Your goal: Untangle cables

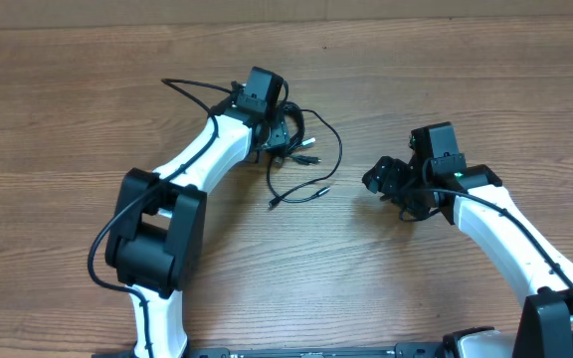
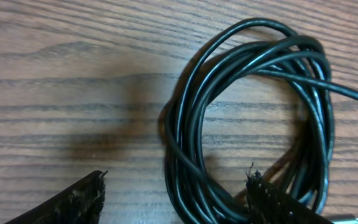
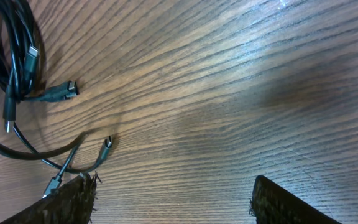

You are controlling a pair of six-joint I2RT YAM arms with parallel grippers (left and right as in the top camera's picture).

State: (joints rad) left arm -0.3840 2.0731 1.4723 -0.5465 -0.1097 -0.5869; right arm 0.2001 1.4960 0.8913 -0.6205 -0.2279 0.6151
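— Black cables (image 1: 301, 149), where on the bench (image 1: 68, 80)?
— Toward the far edge, a little left of middle. Mostly wound in one coil (image 2: 253, 93), several turns overlapping, with a few strands trailing toward the near edge and plug ends (image 3: 58, 94) lying loose on the wood
— And the left gripper (image 2: 176, 190)?
— Right over the coil, jaws apart, one side of the loop lying between the fingertips (image 2: 86, 199). Nothing clamped; hard to tell whether touching the cord or just above it
— And the right gripper (image 3: 173, 196)?
— Spread wide too, empty, above bare wood right of middle, apart from the bundle, with the trailing ends off to one side
— So how far along?
— Early, by the look of it. Judging from the lie of things: a couple of ends lying free, main coil not yet opened, no cord laid out by itself. Left to do, probably: pinch one strand, draw it clear of the loop, then the same for each remaining cord, laid out apart
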